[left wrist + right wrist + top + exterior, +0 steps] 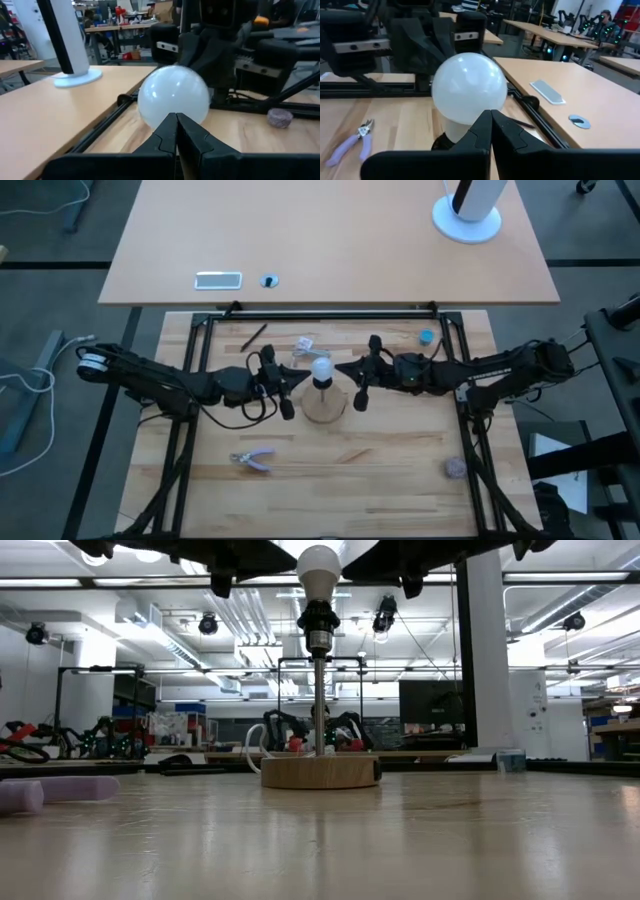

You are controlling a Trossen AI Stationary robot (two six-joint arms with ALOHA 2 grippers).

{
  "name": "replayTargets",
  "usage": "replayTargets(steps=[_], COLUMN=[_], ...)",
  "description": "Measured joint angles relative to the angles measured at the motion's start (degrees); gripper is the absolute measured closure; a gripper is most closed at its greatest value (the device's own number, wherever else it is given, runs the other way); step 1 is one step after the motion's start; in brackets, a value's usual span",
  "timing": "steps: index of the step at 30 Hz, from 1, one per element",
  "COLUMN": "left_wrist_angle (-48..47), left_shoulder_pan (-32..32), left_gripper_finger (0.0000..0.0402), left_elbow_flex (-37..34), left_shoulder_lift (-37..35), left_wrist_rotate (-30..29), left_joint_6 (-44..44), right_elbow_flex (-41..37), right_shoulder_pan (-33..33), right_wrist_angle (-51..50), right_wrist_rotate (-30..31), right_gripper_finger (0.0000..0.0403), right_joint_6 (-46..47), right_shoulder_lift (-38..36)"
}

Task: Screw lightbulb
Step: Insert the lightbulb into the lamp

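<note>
Your left gripper [176, 131] and right gripper [491, 129] both have their fingers pressed together, holding nothing, their tips just beside the lightbulb [321, 367] from nine and three o'clock. The bulb sits upright in the black socket [318, 622] atop a thin stem over the round wooden base [320, 771], near the table's middle. It looks seated already, so judge whether it needs more turns. If so, part one gripper, close gently on the globe, and twist about the stem's axis without tilting the base. Purple pliers [254, 459] lie at seven o'clock, well apart.
</note>
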Motion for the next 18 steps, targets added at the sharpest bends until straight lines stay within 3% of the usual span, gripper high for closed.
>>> replayTargets(steps=[18], left_wrist_angle=[-1.6], left_shoulder_pan=[0.5], left_gripper_finger=[0.0401], left_elbow_flex=[0.0], left_shoulder_lift=[1.2], left_wrist_rotate=[-5.2], left_joint_6=[-1.5], right_elbow_flex=[-0.1], right_shoulder_pan=[2.3], right_wrist_angle=[0.9], right_wrist_rotate=[-4.9], right_gripper_finger=[0.0403], right_joint_6=[-0.7], right_shoulder_lift=[2.0])
